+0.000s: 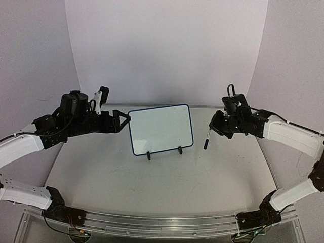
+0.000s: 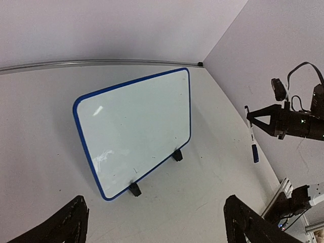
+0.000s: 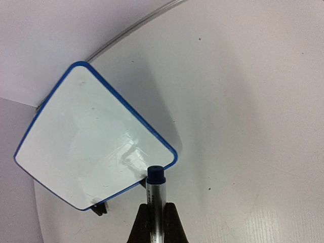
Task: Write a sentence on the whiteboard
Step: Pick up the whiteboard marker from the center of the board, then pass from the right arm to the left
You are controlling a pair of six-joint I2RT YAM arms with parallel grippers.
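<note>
Right now I see the small rectangular whiteboard [image 1: 161,129] with its thin dark-blue frame standing tilted back on two black clip feet [image 1: 148,156] at the middle of the pale table [image 1: 152,192]. My left gripper [image 1: 123,120] hangs just beside its left edge, jaws spread wide and holding nothing. My right gripper [image 1: 214,129], off to the board's right, is pinched on a slim blue-ended marker [image 1: 207,140].

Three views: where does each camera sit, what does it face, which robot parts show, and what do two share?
Top external: above, behind the arms, facing down at table and whiteboard; left gripper and right gripper show.
Left wrist: left arm, facing the whiteboard; own open fingers at the bottom.
Right wrist: right arm, facing the whiteboard; own fingers shut on the marker.
Shared: top and left wrist both show the right gripper's marker.
</note>
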